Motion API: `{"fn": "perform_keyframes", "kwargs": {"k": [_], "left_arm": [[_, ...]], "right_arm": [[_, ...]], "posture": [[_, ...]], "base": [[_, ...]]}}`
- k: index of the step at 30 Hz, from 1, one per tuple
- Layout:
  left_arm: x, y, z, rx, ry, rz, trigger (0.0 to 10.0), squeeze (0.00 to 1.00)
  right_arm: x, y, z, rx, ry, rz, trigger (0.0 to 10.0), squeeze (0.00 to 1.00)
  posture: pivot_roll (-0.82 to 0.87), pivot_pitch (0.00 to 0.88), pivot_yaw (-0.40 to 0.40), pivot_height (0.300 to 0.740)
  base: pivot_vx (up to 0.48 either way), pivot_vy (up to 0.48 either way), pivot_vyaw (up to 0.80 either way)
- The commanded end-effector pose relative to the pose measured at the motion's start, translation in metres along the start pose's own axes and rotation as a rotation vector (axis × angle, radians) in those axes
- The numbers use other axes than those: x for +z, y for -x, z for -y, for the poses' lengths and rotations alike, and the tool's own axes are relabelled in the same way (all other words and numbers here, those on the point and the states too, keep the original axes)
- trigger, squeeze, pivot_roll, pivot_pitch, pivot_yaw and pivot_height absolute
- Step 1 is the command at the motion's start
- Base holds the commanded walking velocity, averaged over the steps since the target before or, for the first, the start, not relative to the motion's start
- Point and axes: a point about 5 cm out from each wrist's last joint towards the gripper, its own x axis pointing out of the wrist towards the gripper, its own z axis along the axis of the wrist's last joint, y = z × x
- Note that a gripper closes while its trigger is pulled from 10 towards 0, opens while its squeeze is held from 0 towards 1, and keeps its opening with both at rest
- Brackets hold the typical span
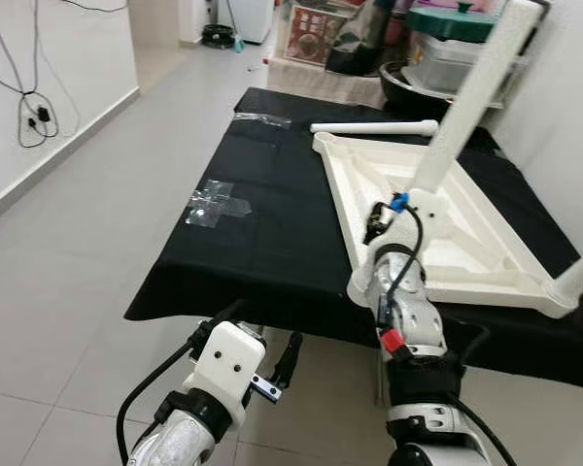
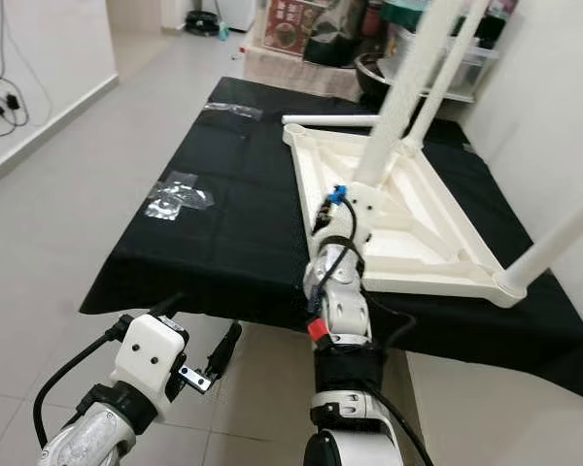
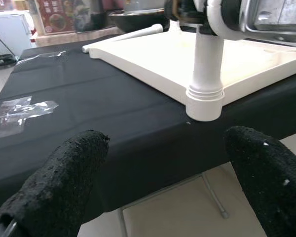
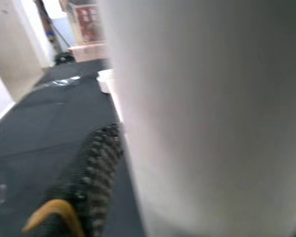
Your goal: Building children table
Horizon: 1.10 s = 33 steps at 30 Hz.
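Observation:
A white tabletop (image 1: 486,291) lies upside down on a table draped in black cloth (image 1: 262,243). At its near left corner a white leg (image 1: 478,92) stands in its socket (image 3: 204,101). My right gripper (image 1: 379,221) is open around this leg low down; the leg (image 4: 202,123) presses against one finger (image 4: 96,168). Another leg (image 2: 447,68) rises at the far corner and a third (image 1: 578,277) at the near right corner. A loose leg (image 1: 374,127) lies beyond the tabletop. My left gripper (image 1: 257,354) hangs open just off the cloth's front edge, holding nothing.
Clear plastic wrappers lie on the cloth at the left (image 1: 214,202) and at the far edge (image 1: 262,119). Boxes and pots (image 1: 447,49) are stacked behind the table. A wall with hanging cables (image 1: 34,116) runs along the left, across tiled floor.

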Motion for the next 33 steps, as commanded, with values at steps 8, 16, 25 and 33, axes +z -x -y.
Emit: {"fn": "perform_keyframes", "kwargs": {"k": [8, 16, 25, 33], "left_arm": [[0.0, -0.001, 0.002, -0.006, 0.006, -0.002, 10.0, 0.0], [0.001, -0.001, 0.001, -0.008, 0.002, 0.005, 10.0, 0.0], [0.001, 0.0, 0.003, -0.009, 0.006, 0.006, 10.0, 0.0], [-0.001, 0.0, 0.0, 0.004, 0.0, 0.002, 10.0, 0.0]], "right_arm": [[0.027, -0.025, 0.014, 0.393, -0.119, 0.069, 10.0, 0.0], [0.019, 0.004, 0.01, 1.2, -0.091, -0.192, 10.0, 0.0], [0.006, 0.005, -0.026, 1.353, -0.011, -0.195, 0.0, 0.0], [0.008, -0.027, -0.014, 0.84, 0.107, -0.132, 0.0, 0.0]], "posture": [[0.13, 0.056, -0.153, 0.74], [0.13, 0.061, -0.157, 0.74], [0.15, 0.062, -0.17, 0.74], [0.14, 0.063, -0.169, 0.74]], "base": [[0.0, 0.0, 0.0], [0.0, 0.0, 0.0], [0.0, 0.0, 0.0], [0.0, 0.0, 0.0]]}}
